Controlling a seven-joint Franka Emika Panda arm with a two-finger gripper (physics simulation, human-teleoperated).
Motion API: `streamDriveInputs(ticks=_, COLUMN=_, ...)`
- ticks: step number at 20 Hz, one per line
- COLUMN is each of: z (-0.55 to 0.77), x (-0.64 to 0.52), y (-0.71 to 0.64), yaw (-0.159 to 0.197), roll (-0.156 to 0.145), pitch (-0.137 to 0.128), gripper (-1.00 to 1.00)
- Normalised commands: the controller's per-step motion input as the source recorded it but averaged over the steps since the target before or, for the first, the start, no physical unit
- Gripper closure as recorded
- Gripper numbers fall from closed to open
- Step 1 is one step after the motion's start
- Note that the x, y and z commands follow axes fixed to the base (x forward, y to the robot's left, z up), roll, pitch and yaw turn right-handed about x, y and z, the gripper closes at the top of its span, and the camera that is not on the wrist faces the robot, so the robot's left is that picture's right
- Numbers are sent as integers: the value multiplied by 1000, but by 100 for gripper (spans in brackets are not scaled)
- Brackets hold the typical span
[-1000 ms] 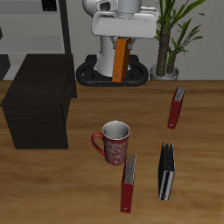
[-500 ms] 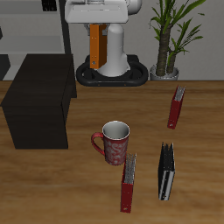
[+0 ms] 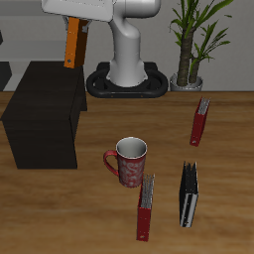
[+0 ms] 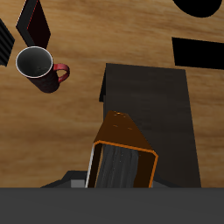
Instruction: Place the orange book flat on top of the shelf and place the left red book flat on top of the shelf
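My gripper (image 3: 73,22) is shut on the orange book (image 3: 71,47), which hangs upright in the air above the back edge of the black shelf (image 3: 47,99). In the wrist view the orange book (image 4: 122,150) shows end-on over the shelf's flat top (image 4: 153,101); my fingers are partly visible on either side of it. The right red book (image 3: 200,121) stands on its edge on the table, far from the shelf, near the plant. The second red book (image 3: 146,206) stands near the table's front edge.
A red mug (image 3: 129,162) stands mid-table between the shelf and the books, also in the wrist view (image 4: 37,65). A black book (image 3: 188,193) stands beside the second red book. A potted plant (image 3: 193,45) and my base (image 3: 129,69) are at the back.
My gripper has swung the orange book from in front of my base sideways and upward to above the shelf's back edge. Nothing on the table has moved.
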Motion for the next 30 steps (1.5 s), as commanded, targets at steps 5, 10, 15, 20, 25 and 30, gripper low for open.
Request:
streamDriveInputs(ticks=5, z=234, x=-2, y=-548, yaw=37, roll=-151, pitch=-24, gripper=100)
streamDriveInputs(ticks=10, z=1, x=18, y=-331, yaw=18, roll=-112, pitch=-10, gripper=100)
streamDriveInputs(ticks=15, z=-156, x=5, y=-351, yaw=18, roll=-89, pitch=-9, gripper=100)
streamDriveInputs(ticks=20, z=-180, x=-72, y=-446, yaw=-1, roll=-92, pitch=19, gripper=100)
streamDriveInputs(ticks=25, z=-156, x=-25, y=-200, yaw=3, roll=-51, pitch=23, gripper=100)
streamDriveInputs(ticks=30, z=-224, x=-3, y=-231, yaw=-15, roll=-43, pitch=25, gripper=100)
